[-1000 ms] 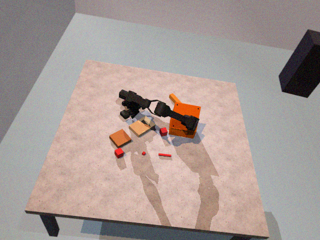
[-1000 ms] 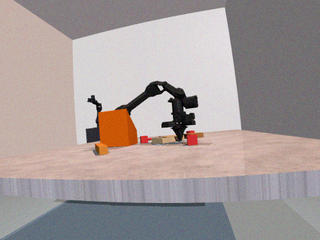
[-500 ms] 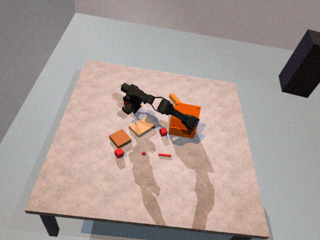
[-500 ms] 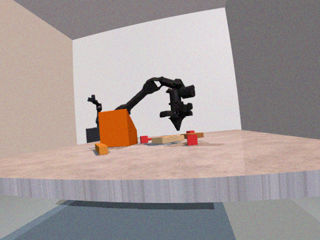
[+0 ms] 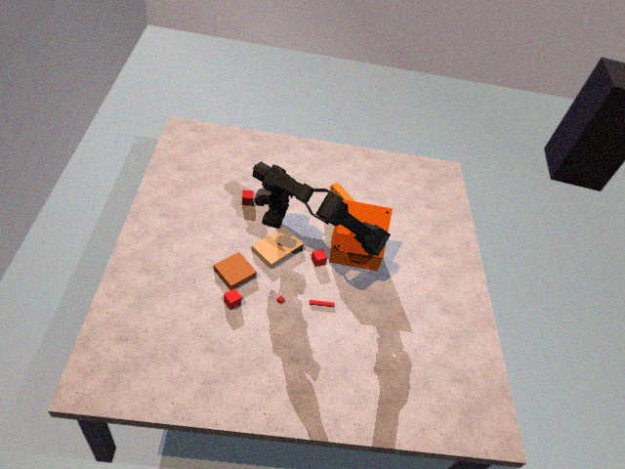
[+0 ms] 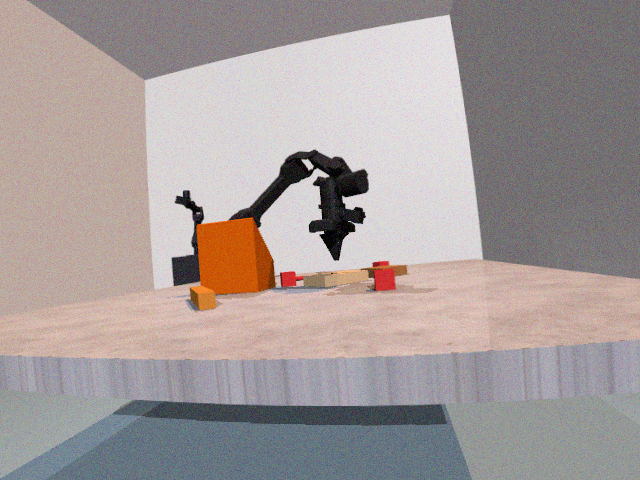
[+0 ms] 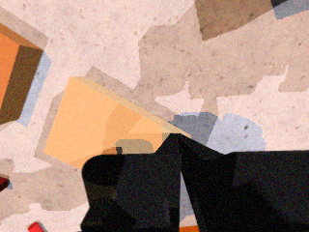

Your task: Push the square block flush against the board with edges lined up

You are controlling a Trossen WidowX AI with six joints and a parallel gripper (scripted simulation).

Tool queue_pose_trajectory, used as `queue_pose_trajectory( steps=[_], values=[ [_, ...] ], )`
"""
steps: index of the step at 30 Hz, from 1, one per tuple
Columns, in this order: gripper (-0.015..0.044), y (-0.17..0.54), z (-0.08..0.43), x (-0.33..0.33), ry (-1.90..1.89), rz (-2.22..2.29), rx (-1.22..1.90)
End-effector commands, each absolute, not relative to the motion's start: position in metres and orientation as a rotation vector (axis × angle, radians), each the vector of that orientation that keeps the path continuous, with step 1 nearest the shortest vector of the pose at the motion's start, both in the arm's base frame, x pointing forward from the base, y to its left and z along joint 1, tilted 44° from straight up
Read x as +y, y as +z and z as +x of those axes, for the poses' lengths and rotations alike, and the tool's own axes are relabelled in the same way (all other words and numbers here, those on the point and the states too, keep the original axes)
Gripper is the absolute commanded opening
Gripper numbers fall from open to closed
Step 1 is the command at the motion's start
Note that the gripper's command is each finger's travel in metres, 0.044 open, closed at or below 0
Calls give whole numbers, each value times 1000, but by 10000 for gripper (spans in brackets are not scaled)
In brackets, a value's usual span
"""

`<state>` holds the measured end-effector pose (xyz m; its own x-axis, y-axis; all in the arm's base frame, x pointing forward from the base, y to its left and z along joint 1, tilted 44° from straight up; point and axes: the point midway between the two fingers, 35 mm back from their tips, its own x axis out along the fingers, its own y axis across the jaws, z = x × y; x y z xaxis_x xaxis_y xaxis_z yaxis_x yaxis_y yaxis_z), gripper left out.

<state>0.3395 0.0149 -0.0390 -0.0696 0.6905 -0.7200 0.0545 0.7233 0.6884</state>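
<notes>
Clearly, the tool (image 5: 273, 222) (image 6: 336, 257) (image 7: 175, 138) is closed on nothing, above the desk (image 5: 176, 353) (image 6: 361, 330) (image 7: 97, 29). In the top view, the brown block (image 5: 235, 269) (image 6: 401, 270) (image 7: 7, 63) lies nearer the desk's left edge than the pale block (image 5: 276, 247) (image 6: 325, 280) (image 7: 87, 116), apart from it.

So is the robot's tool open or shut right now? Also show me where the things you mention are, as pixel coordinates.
Shut. In the exterior view the tool (image 5: 272, 222) (image 6: 336, 258) (image 7: 175, 138) narrows to one point, and in the wrist view its tips meet with nothing between them.
</notes>
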Motion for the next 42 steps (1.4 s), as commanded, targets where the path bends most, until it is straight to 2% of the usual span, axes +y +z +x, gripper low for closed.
queue_pose_trajectory(
  steps=[1, 26, 37, 42],
  values=[
    [0, -37, 326, 11, 679, 513, 1513],
    [0, -37, 226, 13, 1231, -135, 1083],
    [0, -38, 224, 15, 1237, -125, 1086],
    [0, -37, 240, 13, 1149, -13, 1174]
  ],
)
